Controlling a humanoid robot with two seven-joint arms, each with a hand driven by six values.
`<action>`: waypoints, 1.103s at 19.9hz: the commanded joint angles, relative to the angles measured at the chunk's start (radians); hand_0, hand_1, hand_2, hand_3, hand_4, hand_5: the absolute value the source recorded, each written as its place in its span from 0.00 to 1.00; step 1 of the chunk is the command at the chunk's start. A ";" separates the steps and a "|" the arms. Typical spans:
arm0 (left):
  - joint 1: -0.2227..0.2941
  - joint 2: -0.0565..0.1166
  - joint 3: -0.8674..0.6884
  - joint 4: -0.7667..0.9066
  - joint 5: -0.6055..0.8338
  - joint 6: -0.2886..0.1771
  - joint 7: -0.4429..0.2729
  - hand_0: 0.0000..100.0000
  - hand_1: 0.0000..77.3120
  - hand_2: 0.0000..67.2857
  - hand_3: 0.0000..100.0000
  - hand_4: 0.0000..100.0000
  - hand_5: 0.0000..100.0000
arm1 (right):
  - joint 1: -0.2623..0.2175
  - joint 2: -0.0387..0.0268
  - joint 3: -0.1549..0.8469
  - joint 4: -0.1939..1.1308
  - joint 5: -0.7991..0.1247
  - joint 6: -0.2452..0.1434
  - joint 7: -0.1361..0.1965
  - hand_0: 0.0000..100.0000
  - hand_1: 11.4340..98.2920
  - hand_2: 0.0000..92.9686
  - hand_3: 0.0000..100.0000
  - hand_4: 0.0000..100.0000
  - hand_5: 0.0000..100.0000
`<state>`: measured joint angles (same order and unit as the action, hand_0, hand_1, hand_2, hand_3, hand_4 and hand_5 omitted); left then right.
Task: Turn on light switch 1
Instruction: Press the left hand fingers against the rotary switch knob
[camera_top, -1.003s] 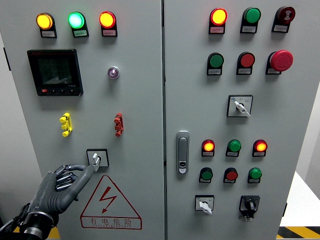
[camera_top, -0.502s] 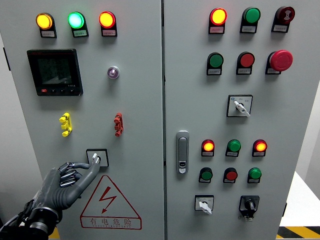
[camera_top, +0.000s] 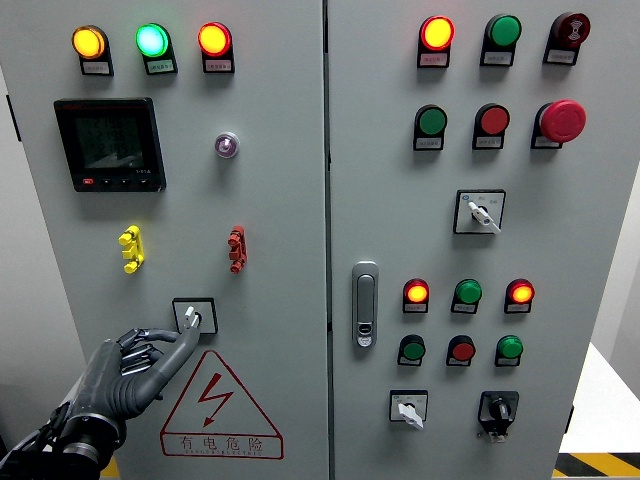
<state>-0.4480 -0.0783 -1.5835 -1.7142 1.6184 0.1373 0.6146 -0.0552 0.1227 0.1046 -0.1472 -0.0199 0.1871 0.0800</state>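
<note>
A small rotary selector switch (camera_top: 193, 316) with a white knob sits in a black square frame low on the left cabinet door, just above the red warning triangle (camera_top: 220, 405). My dark grey left hand (camera_top: 140, 360) comes up from the lower left corner. One finger (camera_top: 183, 338) stretches out, its tip just below and left of the knob, and the other fingers are curled and hold nothing. I cannot tell whether the tip touches the knob. The right hand is out of sight.
The left door (camera_top: 280, 200) also carries three lit lamps (camera_top: 150, 41), a dark display (camera_top: 109, 144), a key button (camera_top: 227, 145), and a yellow clip (camera_top: 131, 249) and a red clip (camera_top: 236, 249). The right door has a handle (camera_top: 366, 304), pushbuttons, a red mushroom stop (camera_top: 562, 121) and more rotary switches (camera_top: 480, 212).
The left hand has barely moved, its outstretched finger still at the knob's lower edge. The knob looks a little more upright than one second ago.
</note>
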 joint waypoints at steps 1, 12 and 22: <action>-0.011 0.000 0.005 0.008 0.000 0.005 0.005 0.00 0.74 0.70 0.86 1.00 0.83 | 0.000 0.0000 0.000 0.000 0.000 0.000 0.000 0.00 0.10 0.00 0.20 0.19 0.11; -0.037 -0.001 0.010 0.031 -0.002 0.008 0.010 0.03 0.69 0.73 0.86 1.00 0.83 | 0.000 0.0000 0.000 0.001 0.000 0.000 0.000 0.00 0.10 0.00 0.20 0.19 0.11; -0.063 -0.011 0.036 0.054 0.000 0.028 0.019 0.07 0.64 0.74 0.86 1.00 0.84 | 0.000 0.0000 0.001 0.000 0.000 0.000 0.000 0.00 0.09 0.00 0.20 0.19 0.11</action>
<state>-0.5102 -0.0888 -1.5489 -1.6603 1.6182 0.1637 0.6327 -0.0552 0.1228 0.1048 -0.1466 -0.0199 0.1871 0.0796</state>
